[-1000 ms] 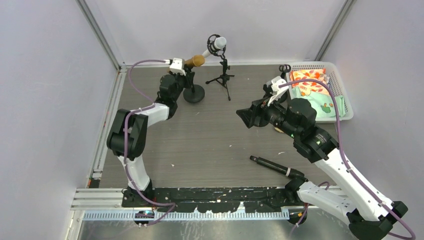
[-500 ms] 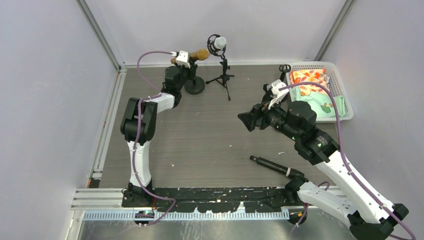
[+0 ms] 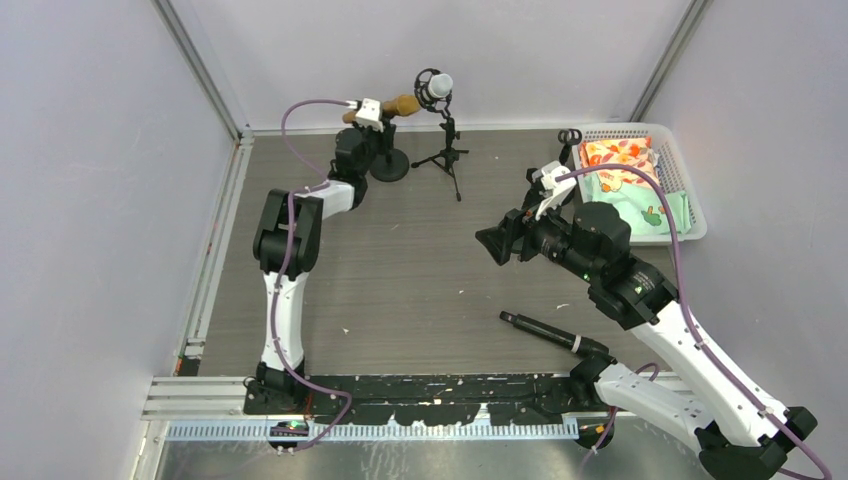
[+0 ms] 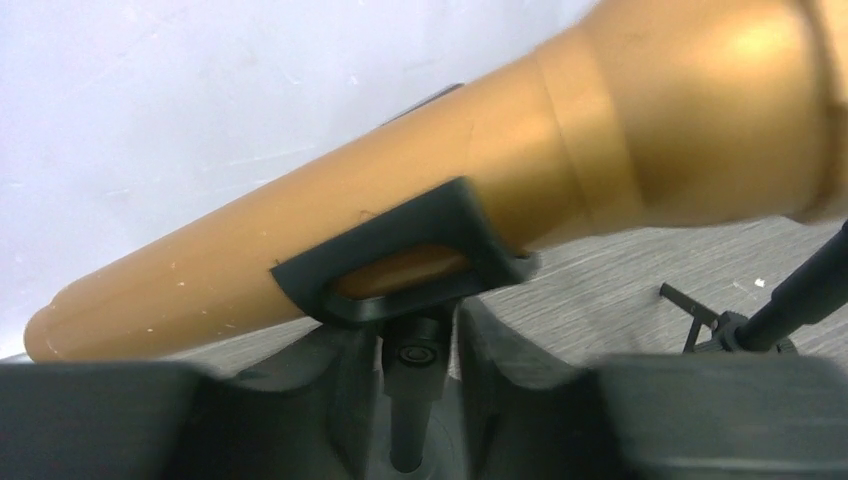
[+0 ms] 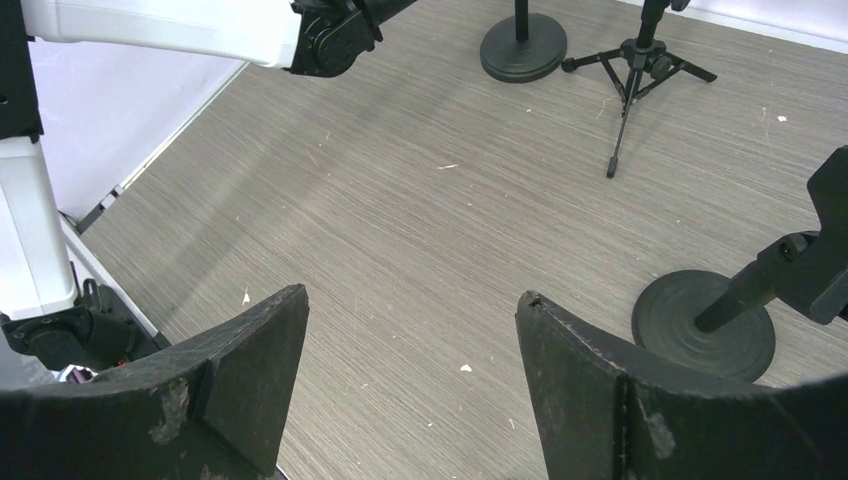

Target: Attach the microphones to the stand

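A gold microphone point(image 4: 400, 200) lies tilted in the black clip point(image 4: 400, 262) of a round-base stand point(image 3: 389, 166) at the back of the table. My left gripper point(image 4: 420, 335) is opening around that stand's post just under the clip. Beside it, a white microphone point(image 3: 438, 86) sits in the tripod stand point(image 3: 446, 152). A black microphone point(image 3: 543, 331) lies flat on the table near the front right. My right gripper point(image 5: 410, 300) hangs open over bare table at mid-right point(image 3: 490, 243), holding nothing.
A white basket point(image 3: 690, 180) with colourful cloth stands at the back right. Close to my right gripper is a second round-base stand point(image 5: 705, 325). The back wall is close behind the stands.
My left arm has stretched toward the back wall, carrying the round-base stand and gold microphone with it. The right gripper has barely shifted.
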Tool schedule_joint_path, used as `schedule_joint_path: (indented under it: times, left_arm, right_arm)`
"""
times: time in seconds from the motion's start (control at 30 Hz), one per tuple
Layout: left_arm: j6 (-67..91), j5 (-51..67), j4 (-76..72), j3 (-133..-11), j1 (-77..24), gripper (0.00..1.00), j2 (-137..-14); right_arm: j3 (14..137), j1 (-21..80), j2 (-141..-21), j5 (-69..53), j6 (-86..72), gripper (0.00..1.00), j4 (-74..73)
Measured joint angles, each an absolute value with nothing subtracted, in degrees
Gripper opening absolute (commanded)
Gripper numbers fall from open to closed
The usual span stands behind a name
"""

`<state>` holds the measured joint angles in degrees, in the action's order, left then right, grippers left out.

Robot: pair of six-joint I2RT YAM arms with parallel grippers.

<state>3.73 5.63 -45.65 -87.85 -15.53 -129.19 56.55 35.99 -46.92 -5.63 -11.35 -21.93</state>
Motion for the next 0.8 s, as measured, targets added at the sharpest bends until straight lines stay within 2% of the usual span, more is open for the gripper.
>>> schedule_joint_path:
  times: [0.07, 0.17, 0.57, 0.8]
  left_arm:
    - [4.32, 5.67, -45.74, -87.94, -15.46, 0.59, -129.25]
    - [4.67, 5.69, -47.03, -87.85, -15.46, 0.73, -129.25]
    - [7.11, 4.23, -49.93, -75.88, -15.46, 0.97, -122.48]
    - [11.29, 0.64, -49.87, -65.19, -15.62, 0.98, -110.19]
  right_arm:
    - [56.55, 35.99, -46.96, -5.65, -11.60, 0.82, -21.91]
    - [56.38, 35.99, -47.00, -5.69, -12.23, 0.83, -21.45]
    - [56.03, 35.99, -48.40, -0.25, -15.81, 0.90, -18.02]
    - [58.28, 35.99, -50.72, 9.37, -15.18, 0.92, -19.03]
